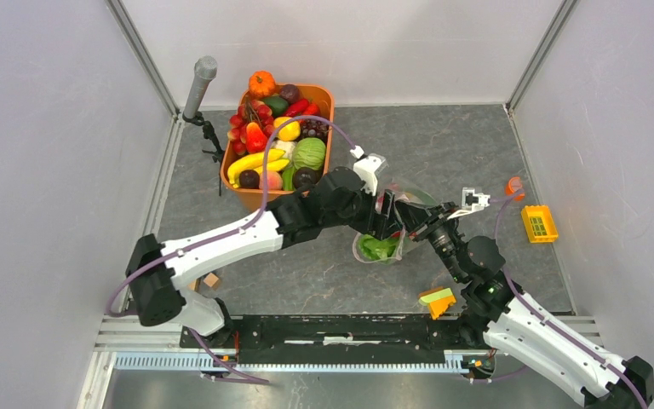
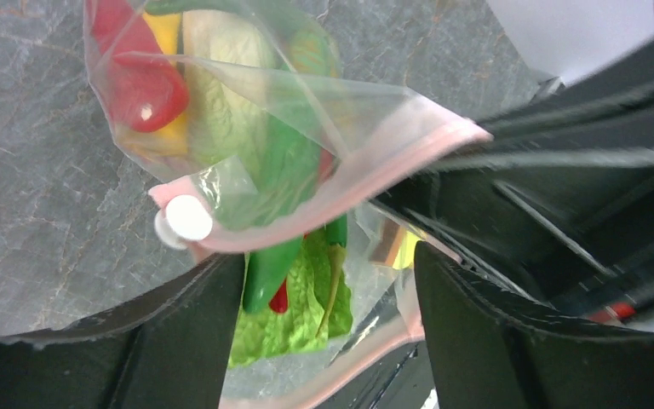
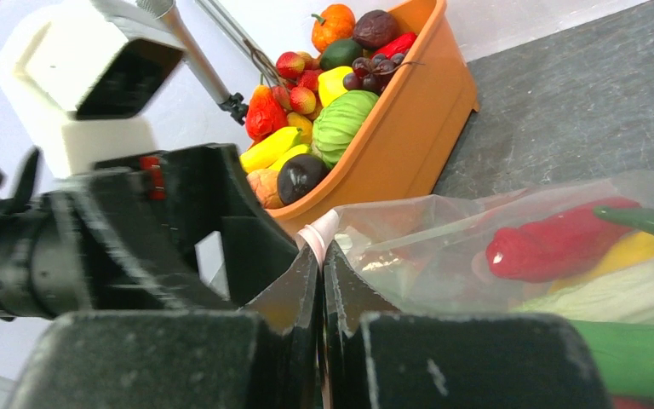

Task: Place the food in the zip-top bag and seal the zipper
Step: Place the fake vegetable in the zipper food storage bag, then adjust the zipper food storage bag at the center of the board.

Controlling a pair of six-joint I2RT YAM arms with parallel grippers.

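The zip-top bag (image 2: 375, 111) hangs between both arms above the table's middle, and the food (image 1: 379, 248) shows green through it. Inside lie a red chili (image 3: 562, 243), a yellow banana (image 3: 639, 251), a pale cabbage (image 2: 221, 102) and a slim green vegetable (image 2: 268, 264). The pink zipper (image 2: 409, 162) curves across the left wrist view, with a white slider (image 2: 189, 219) at its left end. My left gripper (image 2: 328, 332) is open, its fingers wide apart on either side of the bag's mouth. My right gripper (image 3: 321, 264) is shut on the pink strip's end.
An orange tub (image 1: 324, 98) full of toy produce stands at the back. A grey post on a stand (image 1: 200, 85) is left of it. A yellow crate (image 1: 539, 223) sits at the right, a yellow-orange wedge (image 1: 437, 300) near the front, a small wooden block (image 1: 212, 279) front left.
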